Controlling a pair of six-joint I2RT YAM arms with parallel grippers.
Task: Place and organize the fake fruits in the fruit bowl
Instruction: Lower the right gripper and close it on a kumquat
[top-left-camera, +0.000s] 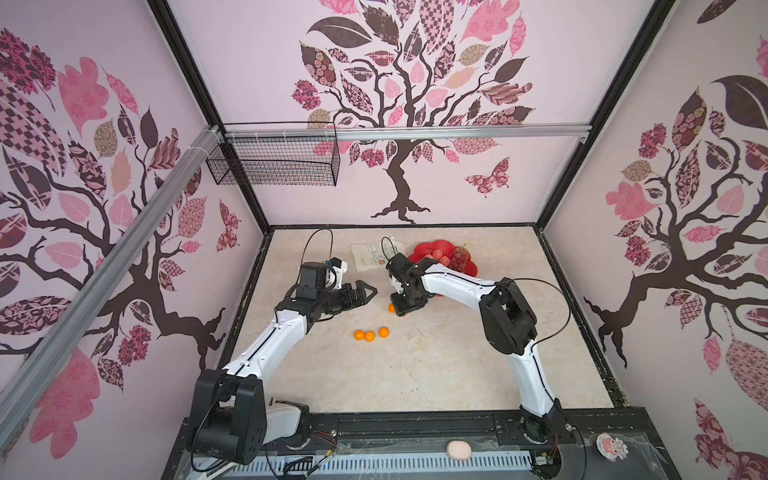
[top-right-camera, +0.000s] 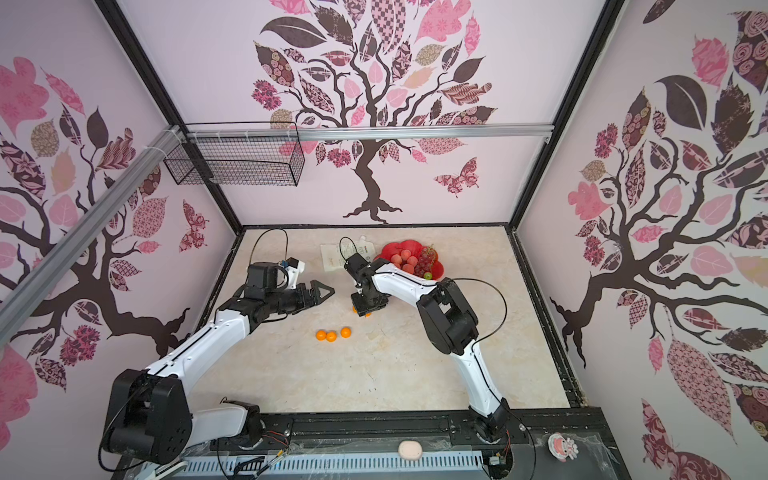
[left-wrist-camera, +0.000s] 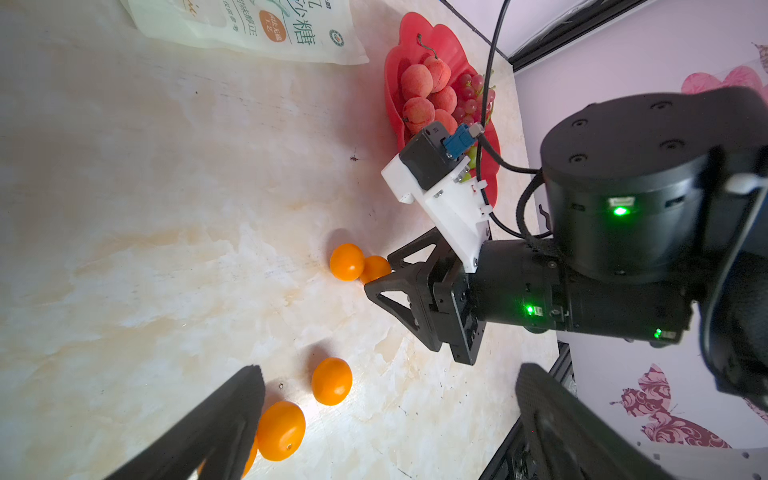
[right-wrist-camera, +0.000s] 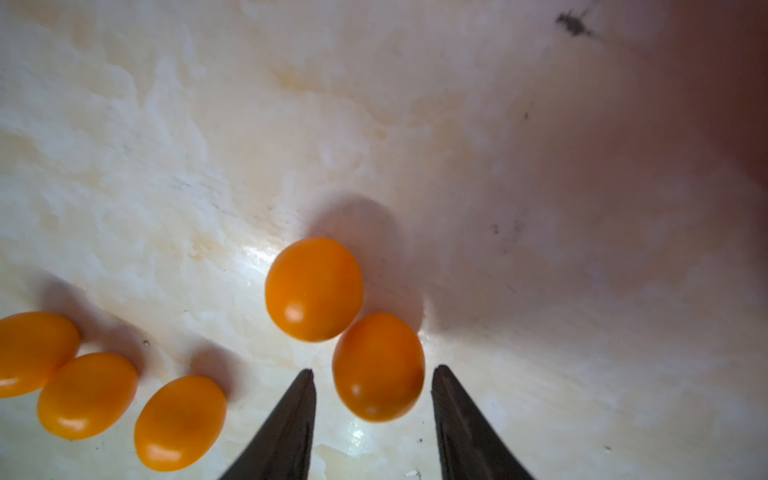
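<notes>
Orange tangerine (right-wrist-camera: 313, 289) touches its twin (right-wrist-camera: 378, 368) between right gripper (right-wrist-camera: 374, 370) fingers.

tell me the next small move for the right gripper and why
Probably close the right gripper on the tangerine it straddles: the jaws stand open on either side of it, with small gaps. Close gently, since a second tangerine touches it and could roll away.

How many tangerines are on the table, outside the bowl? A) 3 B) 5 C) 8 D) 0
B: the right wrist view shows five tangerines on the table, two at the open right hand and three in a row beside them.
</notes>
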